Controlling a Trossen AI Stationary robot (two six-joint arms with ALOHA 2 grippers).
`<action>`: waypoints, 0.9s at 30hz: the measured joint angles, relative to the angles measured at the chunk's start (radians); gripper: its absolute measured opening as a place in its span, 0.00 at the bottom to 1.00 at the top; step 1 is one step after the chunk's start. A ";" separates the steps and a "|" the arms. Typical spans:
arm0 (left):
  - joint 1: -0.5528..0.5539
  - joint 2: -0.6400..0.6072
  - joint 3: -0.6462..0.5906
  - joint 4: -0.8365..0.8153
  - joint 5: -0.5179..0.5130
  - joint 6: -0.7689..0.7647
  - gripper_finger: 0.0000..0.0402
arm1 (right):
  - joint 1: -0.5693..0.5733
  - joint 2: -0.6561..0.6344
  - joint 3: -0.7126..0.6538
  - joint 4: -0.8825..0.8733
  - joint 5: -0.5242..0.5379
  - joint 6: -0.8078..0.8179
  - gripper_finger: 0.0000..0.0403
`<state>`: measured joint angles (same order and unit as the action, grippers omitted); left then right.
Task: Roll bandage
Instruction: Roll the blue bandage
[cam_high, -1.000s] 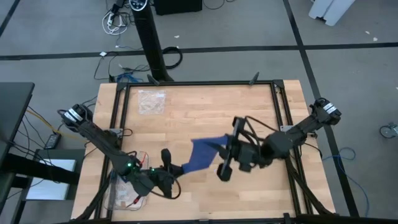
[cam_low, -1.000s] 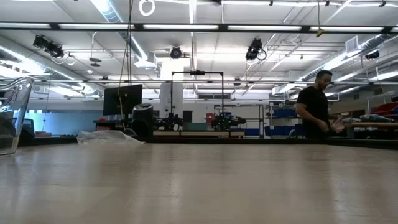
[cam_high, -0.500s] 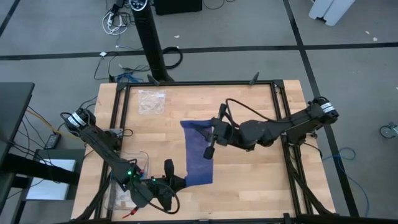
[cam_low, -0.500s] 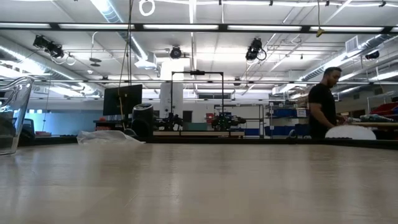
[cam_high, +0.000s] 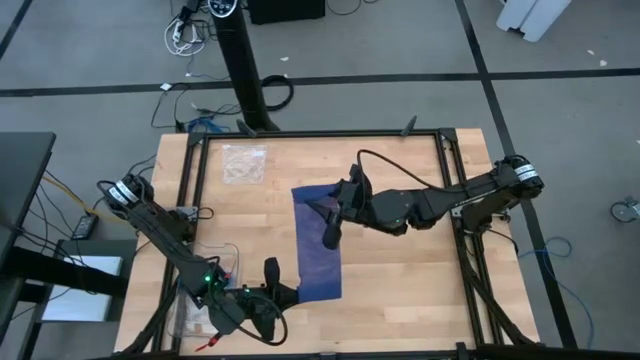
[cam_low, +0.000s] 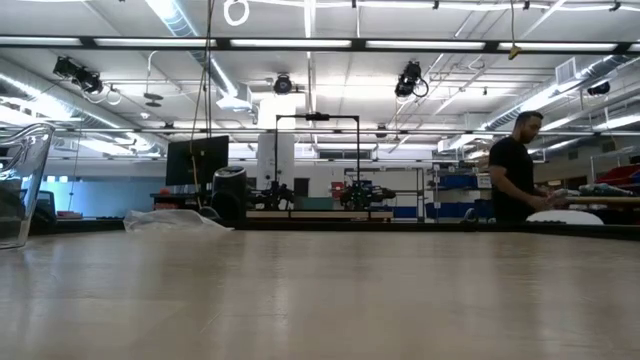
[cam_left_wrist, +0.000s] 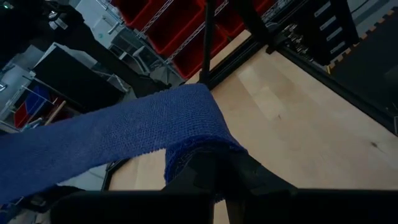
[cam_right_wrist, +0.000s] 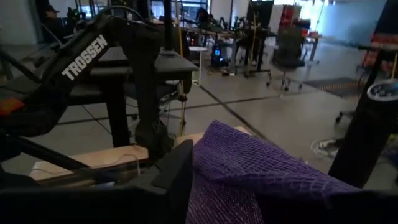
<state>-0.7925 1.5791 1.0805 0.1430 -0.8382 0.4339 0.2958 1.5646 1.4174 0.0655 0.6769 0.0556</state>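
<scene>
Bandage (cam_high: 316, 243) is held up over mid-table, long axis 12 to 6 o'clock; bare wood toward the 3 o'clock table (cam_high: 420, 270) edge. Left gripper (cam_high: 283, 293) clamped shut on its 6 o'clock end. Right gripper (cam_high: 330, 212) at the 12 o'clock end; finger spread unclear.

bare wood (cam_high: 400, 270) right of bandage (cam_high: 317, 245), bag (cam_high: 244, 163) far-left corner

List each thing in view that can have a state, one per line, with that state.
bandage: unrolled, a long strip in the air above the table, near end pinched.
left gripper: shut on the bandage's near end.
right gripper: over the bandage's far end, jaws parting.
plastic bag: lying flat at the far left.
</scene>
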 joint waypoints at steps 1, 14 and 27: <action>0.000 0.000 0.000 0.001 0.000 0.000 0.04 | 0.000 0.000 0.000 -0.008 0.000 0.020 0.39; -0.002 0.000 0.000 0.001 0.007 -0.019 0.04 | -0.028 0.000 0.000 -0.219 -0.083 0.332 0.40; -0.003 0.000 0.000 0.004 0.059 -0.053 0.04 | -0.083 0.000 0.000 -0.334 -0.194 0.386 0.40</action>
<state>-0.7952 1.5791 1.0805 0.1466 -0.7794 0.3813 0.2124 1.5646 1.4170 -0.2687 0.4830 0.4413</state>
